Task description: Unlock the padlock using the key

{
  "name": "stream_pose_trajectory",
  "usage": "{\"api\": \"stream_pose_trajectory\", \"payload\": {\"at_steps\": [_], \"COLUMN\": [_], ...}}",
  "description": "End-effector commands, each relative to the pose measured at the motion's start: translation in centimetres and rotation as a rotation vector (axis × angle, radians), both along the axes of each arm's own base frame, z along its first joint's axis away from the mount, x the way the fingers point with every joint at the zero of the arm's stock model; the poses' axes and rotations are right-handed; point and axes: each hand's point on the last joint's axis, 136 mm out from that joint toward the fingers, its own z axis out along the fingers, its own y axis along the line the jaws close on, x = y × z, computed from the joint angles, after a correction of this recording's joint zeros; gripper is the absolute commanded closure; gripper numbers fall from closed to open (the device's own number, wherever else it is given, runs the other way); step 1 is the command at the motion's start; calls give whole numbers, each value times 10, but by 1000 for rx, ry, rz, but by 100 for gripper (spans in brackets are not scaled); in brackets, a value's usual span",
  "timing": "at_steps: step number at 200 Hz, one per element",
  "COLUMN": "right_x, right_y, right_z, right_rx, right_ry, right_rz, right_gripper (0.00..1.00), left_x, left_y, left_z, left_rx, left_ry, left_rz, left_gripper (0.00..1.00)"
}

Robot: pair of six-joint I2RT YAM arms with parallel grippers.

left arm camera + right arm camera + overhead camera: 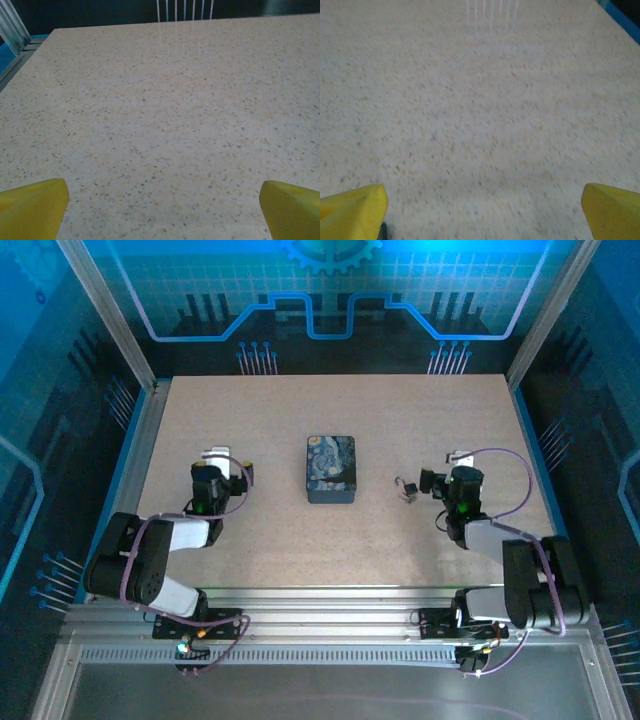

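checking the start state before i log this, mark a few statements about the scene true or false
1. The left fingers and right fingers stand open and hold nothing. True.
2. The padlock lies left of the dark tin. False: it lies to the tin's right, near the right arm.
3. The dark tin sits around the middle of the table, between the two arms. True.
4. The left fingers touch the dark tin. False: bare table lies between them.
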Motion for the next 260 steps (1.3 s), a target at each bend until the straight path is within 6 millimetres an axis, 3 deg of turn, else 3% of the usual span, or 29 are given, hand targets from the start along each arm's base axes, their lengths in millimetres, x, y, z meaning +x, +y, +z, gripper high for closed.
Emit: {"api": "stream_pose_trajectory", "payload": {"at_steps": [1, 23, 260], "right_x": [22, 30, 29], "right_y": [17, 30, 31], "right_z": [19, 8, 6], "right_rx": [-32, -61, -52], "right_ry": [-105, -98, -77], "right_rz": [100, 165, 173], "right_gripper": [0, 0, 0], "left_x": [6, 7, 11], "left_y": [0, -2, 2], "left_z": [5, 3, -1], "left_rx": [-35, -54, -99], "left_ry": [-85, -61, -24], "left_rz": [-26, -46, -53], "left_gripper": [1, 1, 1]}}
